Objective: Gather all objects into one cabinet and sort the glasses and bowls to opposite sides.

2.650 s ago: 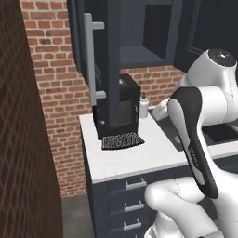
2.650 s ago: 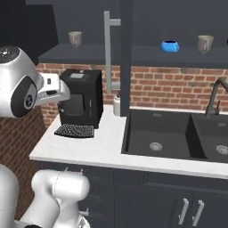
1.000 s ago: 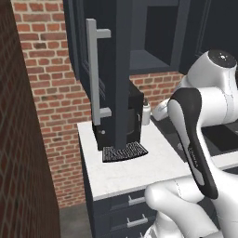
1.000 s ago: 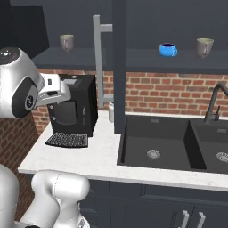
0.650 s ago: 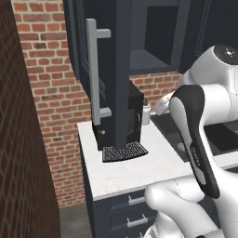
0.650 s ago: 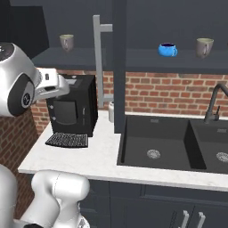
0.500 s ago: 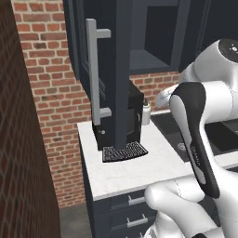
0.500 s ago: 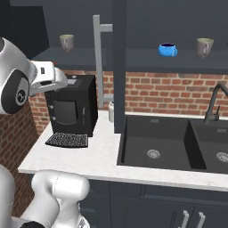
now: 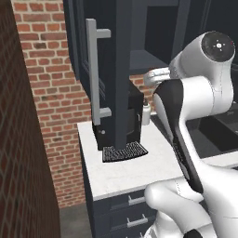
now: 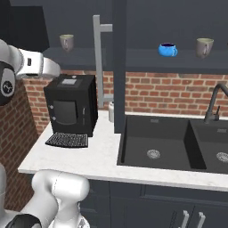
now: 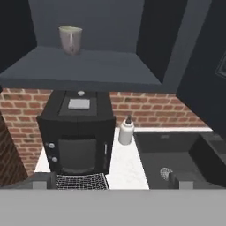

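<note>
A grey-beige mug (image 11: pixel 70 39) stands alone on the dark shelf of the left cabinet (image 11: pixel 106 68), straight ahead of and above my gripper (image 11: pixel 113 181). The gripper is open, its two fingertips (image 11: pixel 43 181) far apart with nothing between them. In the right base view the same mug (image 10: pixel 67 42) sits at the upper left. A bright blue cup (image 10: pixel 168 49) and a second mug (image 10: pixel 205 46) stand on the shelf of the cabinet (image 10: pixel 142 60) to the right. The bowls are out of view.
An open cabinet door with a long silver handle (image 10: pixel 100 62) juts out edge-on between the two shelf sections. Below are a black coffee machine (image 10: pixel 71 104), a white soap bottle (image 10: pixel 111 111), a dark sink (image 10: pixel 173 142) and a faucet (image 10: pixel 213 104). A brick wall (image 9: pixel 28 153) closes the left.
The base drove earlier, which shifted both base views. In the last second the arm has lifted its hand up to the level of the left shelf. The gripper stayed open.
</note>
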### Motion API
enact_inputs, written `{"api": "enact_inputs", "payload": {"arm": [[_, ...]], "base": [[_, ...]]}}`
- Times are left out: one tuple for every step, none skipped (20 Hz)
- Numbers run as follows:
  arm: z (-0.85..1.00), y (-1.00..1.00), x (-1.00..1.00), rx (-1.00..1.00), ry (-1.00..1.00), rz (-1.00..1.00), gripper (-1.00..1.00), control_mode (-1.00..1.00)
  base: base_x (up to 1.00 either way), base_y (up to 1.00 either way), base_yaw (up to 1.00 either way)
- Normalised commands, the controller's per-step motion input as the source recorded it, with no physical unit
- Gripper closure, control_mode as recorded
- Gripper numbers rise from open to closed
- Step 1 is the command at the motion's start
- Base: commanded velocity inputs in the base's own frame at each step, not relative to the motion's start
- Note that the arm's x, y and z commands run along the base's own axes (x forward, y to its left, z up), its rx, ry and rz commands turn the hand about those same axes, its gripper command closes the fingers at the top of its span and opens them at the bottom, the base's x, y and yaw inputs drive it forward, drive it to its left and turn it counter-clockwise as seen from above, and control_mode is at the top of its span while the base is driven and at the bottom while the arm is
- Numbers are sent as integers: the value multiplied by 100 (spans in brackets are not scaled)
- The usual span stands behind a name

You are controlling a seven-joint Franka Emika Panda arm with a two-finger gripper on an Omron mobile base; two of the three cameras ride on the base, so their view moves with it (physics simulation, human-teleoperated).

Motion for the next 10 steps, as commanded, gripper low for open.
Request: {"api": "enact_inputs", "payload": {"arm": [[0,11,26,28,-17,-15,-100,-100],[0,8,24,29,-17,-12,-100,-100],[0,0,23,33,-17,-5,-100,-100],[0,0,29,36,-15,0,-100,-100],[2,0,34,38,-12,0,-100,-100],[2,0,38,37,-9,7,-100,-100],[6,0,44,36,-5,15,-100,-100],[4,-2,41,30,0,23,-100,-100],[2,0,24,19,0,25,-100,-100],[4,0,5,7,7,12,-100,-100]], "base": [[0,0,0],[0,0,0],[0,0,0],[0,0,0],[0,0,0],[0,0,0],[0,0,0],[0,0,0],[0,0,0],[0,0,0]]}}
